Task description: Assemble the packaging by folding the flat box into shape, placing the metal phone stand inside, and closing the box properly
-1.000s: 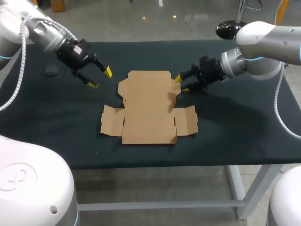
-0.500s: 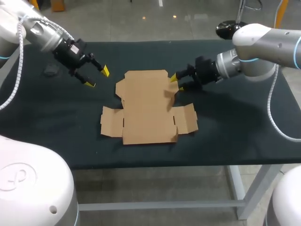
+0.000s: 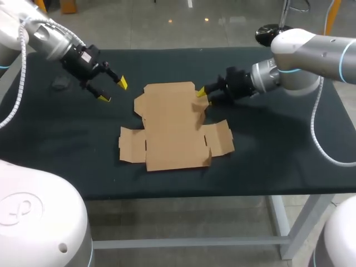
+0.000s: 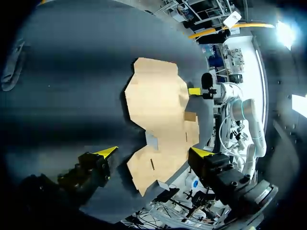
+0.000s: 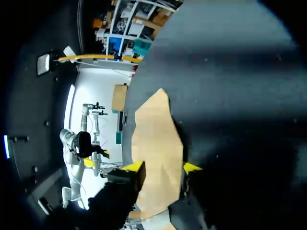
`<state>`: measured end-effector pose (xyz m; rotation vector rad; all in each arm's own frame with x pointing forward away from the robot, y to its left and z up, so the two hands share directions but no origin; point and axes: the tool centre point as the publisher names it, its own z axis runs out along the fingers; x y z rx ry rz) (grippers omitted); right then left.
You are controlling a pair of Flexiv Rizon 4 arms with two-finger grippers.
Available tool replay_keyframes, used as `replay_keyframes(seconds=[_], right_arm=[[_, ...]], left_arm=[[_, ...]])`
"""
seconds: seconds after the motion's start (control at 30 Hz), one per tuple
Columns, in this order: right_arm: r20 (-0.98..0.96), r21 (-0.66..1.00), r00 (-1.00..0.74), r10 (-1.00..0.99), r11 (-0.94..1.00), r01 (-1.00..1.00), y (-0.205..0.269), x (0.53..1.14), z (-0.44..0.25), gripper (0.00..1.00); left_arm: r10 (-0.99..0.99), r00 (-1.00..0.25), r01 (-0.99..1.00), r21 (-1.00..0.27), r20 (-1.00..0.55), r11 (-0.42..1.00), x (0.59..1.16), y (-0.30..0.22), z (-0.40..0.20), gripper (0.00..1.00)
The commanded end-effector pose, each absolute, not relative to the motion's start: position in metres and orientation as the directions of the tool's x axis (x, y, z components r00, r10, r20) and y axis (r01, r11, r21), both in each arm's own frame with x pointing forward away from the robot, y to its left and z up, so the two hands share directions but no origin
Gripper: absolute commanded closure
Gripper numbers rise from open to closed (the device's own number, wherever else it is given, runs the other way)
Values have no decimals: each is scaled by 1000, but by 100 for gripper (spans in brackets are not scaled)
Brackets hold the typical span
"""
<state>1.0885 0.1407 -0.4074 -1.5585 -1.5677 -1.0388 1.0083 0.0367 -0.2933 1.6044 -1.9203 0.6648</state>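
Note:
The flat brown cardboard box [image 3: 172,125] lies unfolded in the middle of the black table, also seen as the box [image 4: 160,103] in the left wrist view. My right gripper [image 3: 201,94] is low at its far right edge, open about halfway. In the right wrist view that gripper [image 5: 163,167] has a cardboard flap [image 5: 156,143] between its fingers; I cannot tell whether both touch it. My left gripper [image 3: 113,90] hovers wide open just off the box's far left corner, holding nothing; its own view shows the cardboard ahead of this gripper [image 4: 153,152]. A small dark grey object [image 3: 60,83], apparently the phone stand, lies at far left.
The black tabletop [image 3: 278,139] is bare to the right of the box and along the front edge. The dark grey object [image 4: 12,67] lies off to one side of my left gripper.
My right gripper has moved left onto the box's far right edge and its fingers have narrowed. The box's far end has shifted left. My left gripper has drawn back slightly.

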Motion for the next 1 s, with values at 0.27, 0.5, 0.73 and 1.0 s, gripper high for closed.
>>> replay_keyframes(seconds=[0.27, 0.5, 0.73, 1.0], right_arm=[[903, 153, -131, 409, -22, 988, 146, 1094, -405, 100], [891, 232, -201, 407, -27, 972, 143, 1089, -385, 100], [885, 289, -253, 392, -37, 956, 141, 1086, -369, 100], [883, 327, -291, 369, -38, 944, 139, 1083, -357, 100]], left_arm=[[-713, -137, -985, -16, 687, 174, 1007, 40, -294, 0], [-700, -155, -979, -15, 697, 202, 1006, 37, -292, 0], [-681, -184, -973, -35, 709, 227, 1004, 34, -291, 0], [-687, -249, -963, -99, 683, 251, 999, 29, -289, 0]])
